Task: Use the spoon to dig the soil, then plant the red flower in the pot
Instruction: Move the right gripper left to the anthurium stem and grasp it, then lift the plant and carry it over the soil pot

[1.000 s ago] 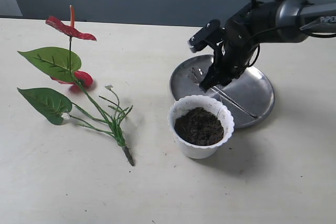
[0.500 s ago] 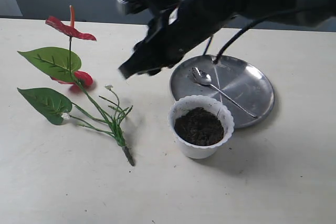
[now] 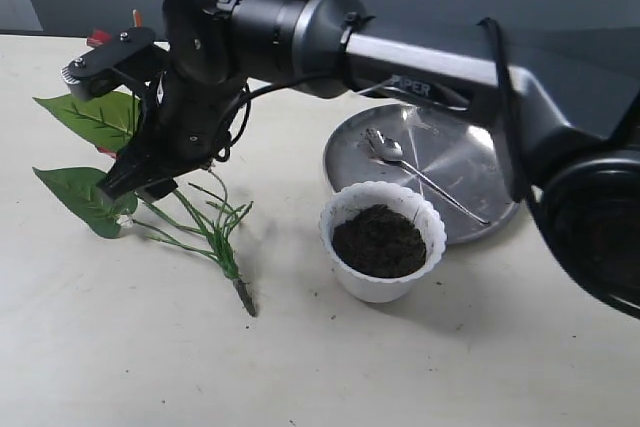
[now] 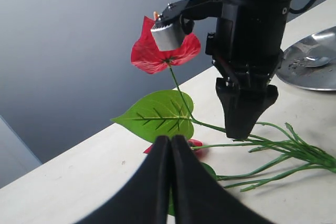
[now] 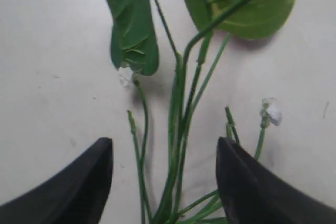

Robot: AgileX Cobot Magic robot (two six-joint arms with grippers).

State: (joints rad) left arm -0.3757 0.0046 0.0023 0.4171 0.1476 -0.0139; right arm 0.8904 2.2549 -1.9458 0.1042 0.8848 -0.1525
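My spoon (image 3: 385, 148) lies on the steel plate (image 3: 490, 192) behind the pot (image 3: 383, 240) of soil (image 3: 379, 240), digging seemingly over, while my right tool (image 5: 163, 182) spreads wide over the red flower (image 3: 190, 217) lying left of the pot, unplanted; my left tool (image 4: 170, 150) is pinched empty.

Right hand (image 3: 140, 177) points down with fingers spread; left hand (image 4: 170, 145) closed.

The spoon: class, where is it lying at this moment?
In the exterior view the spoon lies in the steel plate, right of centre, just behind the white pot.
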